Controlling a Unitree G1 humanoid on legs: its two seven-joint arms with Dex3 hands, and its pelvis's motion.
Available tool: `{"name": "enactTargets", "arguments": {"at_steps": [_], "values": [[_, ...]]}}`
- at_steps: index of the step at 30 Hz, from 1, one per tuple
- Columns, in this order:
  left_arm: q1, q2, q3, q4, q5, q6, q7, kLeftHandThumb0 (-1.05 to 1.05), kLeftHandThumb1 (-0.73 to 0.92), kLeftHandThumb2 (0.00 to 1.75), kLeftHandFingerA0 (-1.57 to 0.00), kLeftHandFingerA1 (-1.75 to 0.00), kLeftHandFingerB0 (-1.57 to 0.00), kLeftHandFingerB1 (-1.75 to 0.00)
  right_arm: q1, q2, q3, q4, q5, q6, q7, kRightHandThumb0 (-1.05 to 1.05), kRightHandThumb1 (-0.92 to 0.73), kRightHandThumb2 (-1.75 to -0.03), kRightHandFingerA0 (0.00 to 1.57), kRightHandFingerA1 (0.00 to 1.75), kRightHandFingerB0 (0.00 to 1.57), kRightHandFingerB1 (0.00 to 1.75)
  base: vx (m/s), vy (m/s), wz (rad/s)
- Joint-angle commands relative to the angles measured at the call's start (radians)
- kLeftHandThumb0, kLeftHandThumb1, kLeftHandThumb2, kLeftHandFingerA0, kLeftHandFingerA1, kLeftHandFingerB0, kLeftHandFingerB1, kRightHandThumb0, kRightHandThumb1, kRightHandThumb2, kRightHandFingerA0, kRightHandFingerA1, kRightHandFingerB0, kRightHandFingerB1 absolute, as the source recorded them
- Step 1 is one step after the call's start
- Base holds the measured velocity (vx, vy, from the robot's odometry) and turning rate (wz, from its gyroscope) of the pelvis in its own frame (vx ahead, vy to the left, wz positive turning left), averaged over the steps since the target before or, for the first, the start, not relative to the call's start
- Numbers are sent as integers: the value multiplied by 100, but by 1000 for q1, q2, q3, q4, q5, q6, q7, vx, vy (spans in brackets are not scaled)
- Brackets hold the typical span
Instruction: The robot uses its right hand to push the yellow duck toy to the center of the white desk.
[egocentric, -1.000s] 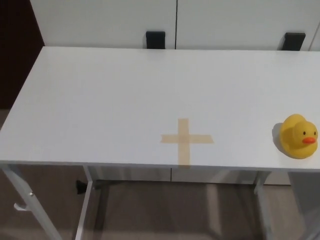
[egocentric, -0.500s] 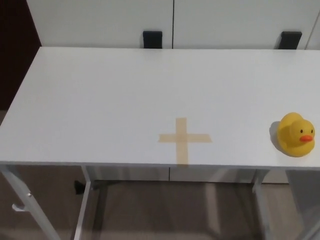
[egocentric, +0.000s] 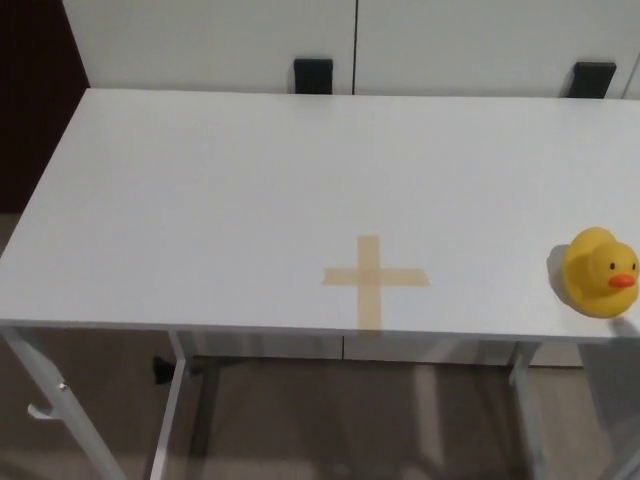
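A yellow duck toy (egocentric: 600, 271) with an orange beak stands on the white desk (egocentric: 250, 190) near its front right corner, at the picture's right edge. A tan tape cross (egocentric: 373, 278) marks the desk near the middle of the front edge, well to the left of the duck. Neither of my hands shows in the head view.
Two black brackets (egocentric: 313, 75) (egocentric: 594, 80) sit at the desk's far edge against the white wall panels. Below the front edge I see the desk's grey metal legs (egocentric: 180, 400) and a brown floor. A dark area lies beyond the desk's left end.
My right hand has risen outside the head view, and the camera has shifted slightly, so the whole picture has drifted a few pixels. The duck keeps its place relative to the tape cross.
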Motion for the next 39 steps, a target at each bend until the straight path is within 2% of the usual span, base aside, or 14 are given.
{"name": "enactTargets", "arguments": {"at_steps": [1, 9, 10, 14, 16, 17, 21, 29, 30, 33, 34, 37, 38, 39], "values": [[-1, 12, 9, 6, -14, -35, 0, -14, 61, 90, -84, -81, -84, -86, -87, 35, 116, 54, -70, -28, 6, -80, -75, -117, 1, 22, 5, 23, 0, 0, 0], [2, 15, 0, 2, -4, -36, 5, -15, 60, 90, -84, -83, -85, -86, -121, 81, 198, 152, -100, -107, 4, -82, -76, -118, 1, 27, 5, 23, 0, 0, 0], [1, 17, -1, 1, -3, -35, 3, -15, 59, 92, -85, -83, -83, -85, -125, 87, 206, 161, -100, -107, 10, -88, -80, -121, 0, 20, 13, 19, 0, 0, 0], [3, 20, 1, -1, -7, -40, -3, -17, 59, 87, -84, -85, -88, -91, -124, 125, 238, 172, -99, -106, 26, -89, -81, -121, 6, 18, 10, 19, 0, 0, 0], [0, 19, -4, 1, -2, -40, -1, -16, 61, 86, -86, -86, -88, -88, -115, 143, 244, 153, -92, -95, 27, -85, -80, -118, 0, 25, 9, 24, 0, 0, 0], [-4, 18, -5, 3, -1, -38, -1, -13, 59, 88, -87, -86, -90, -88, -116, 150, 245, 146, -91, -82, 22, -87, -80, -86, 5, 28, 8, 24, 0, 0, 0], [-12, 16, -11, 10, 4, -47, 3, -16, 59, 87, -88, -85, -88, -86, -147, 172, 275, 191, -121, -79, 7, -78, -92, -76, 5, 32, 8, 28, 0, 0, 0], [-14, 10, -23, 15, 9, -44, 6, -16, 61, 85, -86, -82, -86, -86, -187, 217, 319, 300, -160, -135, -15, -81, -92, -79, 6, 39, 9, 30, 0, 0, 0], [-11, 9, -24, 13, 8, -47, 6, -14, 58, 90, -86, -84, -89, -88, -191, 226, 325, 311, -167, -137, -25, -87, -81, -117, 1, 47, 11, 36, 0, 0, 0], [-6, 6, -26, 15, 8, -51, 8, -12, 56, 95, -87, -84, -89, -88, -196, 241, 339, 327, -180, -135, -41, -86, -82, -117, 4, 49, 6, 38, 0, 0, 0], [-3, 1, -22, 13, 2, -46, 4, -12, 56, 95, -87, -83, -87, -87, -192, 251, 351, 336, -193, -132, -55, -36, -53, -114, 1, 52, 0, 49, 0, 0, 0], [-1, -2, -26, 12, 3, -44, 2, -12, 52, 104, -86, -86, -86, -88, -184, 254, 357, 344, -202, -141, -62, -36, -53, -113, 1, 51, 0, 49, 0, 0, 0], [1, -3, -29, 10, 6, -46, 3, -12, 59, 93, -86, -84, -88, -87, -184, 256, 365, 356, -211, -146, -72, -81, -92, -74, 15, 42, 14, 31, 0, 0, 0], [1, -3, -31, 10, 8, -44, 4, -13, 61, 91, -86, -82, -88, -87, -181, 257, 366, 360, -213, -149, -75, -81, -92, -76, 14, 42, 15, 33, 0, 0, 0]]}}
